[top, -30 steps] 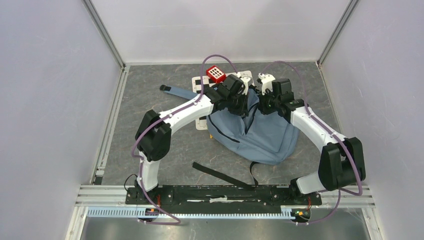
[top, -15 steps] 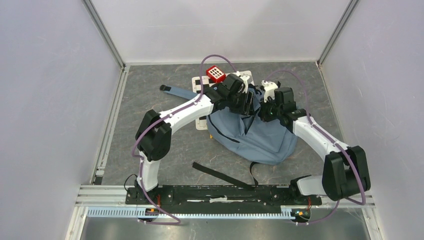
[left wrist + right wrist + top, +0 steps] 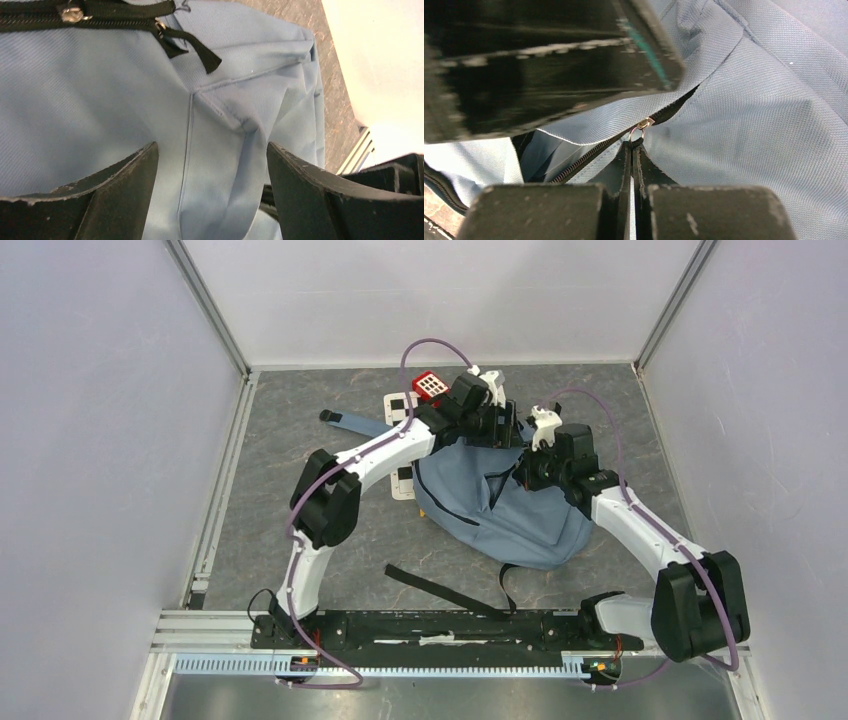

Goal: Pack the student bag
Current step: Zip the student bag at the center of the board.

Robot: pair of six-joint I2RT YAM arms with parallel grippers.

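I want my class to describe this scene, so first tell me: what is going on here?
Two robot arms are working on a blue-grey backpack lying on the table. The right gripper is shut on a zipper pull at a partly open zip. The left gripper hovers open over the bag's fabric, holding nothing. A red box with white squares lies beyond the bag, not packed yet.

Robotics lab; white panels (image 3: 100, 440) enclose grey tabletop (image 3: 280, 475).
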